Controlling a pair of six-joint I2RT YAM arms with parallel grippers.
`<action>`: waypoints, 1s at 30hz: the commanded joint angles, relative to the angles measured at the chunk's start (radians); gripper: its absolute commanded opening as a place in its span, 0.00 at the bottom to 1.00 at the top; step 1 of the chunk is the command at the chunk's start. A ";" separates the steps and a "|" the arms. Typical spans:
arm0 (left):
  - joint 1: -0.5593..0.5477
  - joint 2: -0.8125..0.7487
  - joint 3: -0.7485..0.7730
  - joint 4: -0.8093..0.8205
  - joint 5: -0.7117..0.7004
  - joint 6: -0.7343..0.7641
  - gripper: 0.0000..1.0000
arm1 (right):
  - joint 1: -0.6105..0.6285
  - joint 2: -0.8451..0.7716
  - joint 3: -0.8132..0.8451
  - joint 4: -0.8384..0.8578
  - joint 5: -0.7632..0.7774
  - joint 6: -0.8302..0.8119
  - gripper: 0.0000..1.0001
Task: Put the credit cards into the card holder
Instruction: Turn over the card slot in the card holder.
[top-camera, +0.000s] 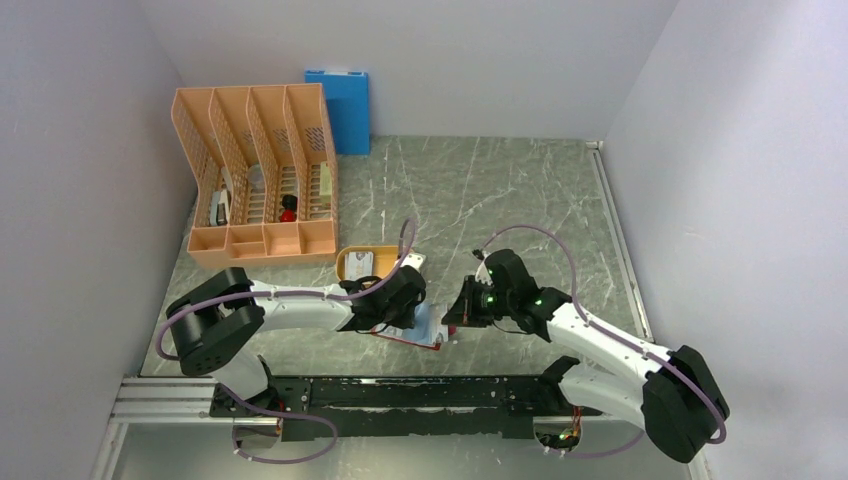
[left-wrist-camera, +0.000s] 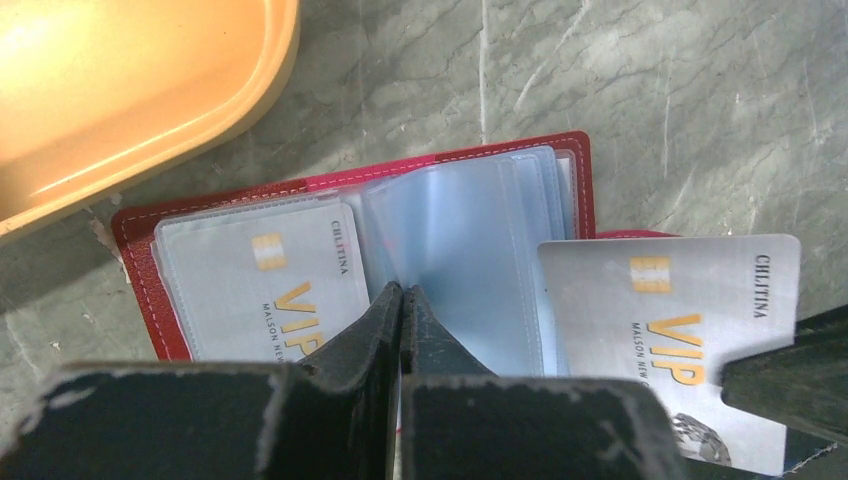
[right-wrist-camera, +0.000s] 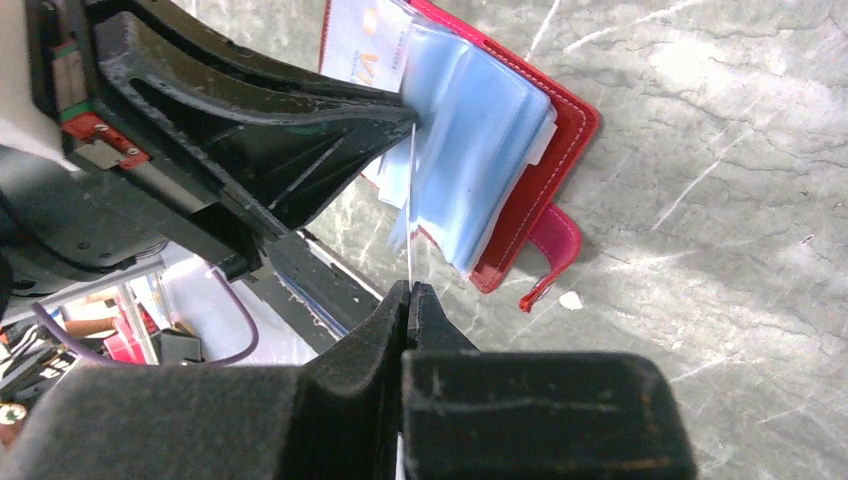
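Grey-green marbled table (top-camera: 500, 190), both arms reaching in to meet near the front middle. Left gripper (top-camera: 408, 302) and right gripper (top-camera: 452, 318) nearly tip to tip, both over the card holder (top-camera: 422, 332), which lies open, pale blue inside with a red edge showing. Jaw state not readable from up here. Orange oval tray (top-camera: 352, 263) just behind the left wrist. Peach four-slot file rack (top-camera: 255, 180) back left, blue folder (top-camera: 338, 108) upright against the back wall beside it
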 joint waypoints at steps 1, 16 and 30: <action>-0.006 -0.011 -0.015 -0.011 -0.034 -0.011 0.05 | -0.004 -0.015 0.045 -0.034 -0.015 -0.014 0.00; -0.006 -0.006 -0.018 -0.016 -0.043 -0.028 0.05 | -0.003 0.026 -0.006 -0.004 -0.088 0.014 0.00; -0.005 -0.015 -0.028 -0.017 -0.055 -0.034 0.05 | -0.006 0.029 -0.018 -0.029 -0.073 0.024 0.00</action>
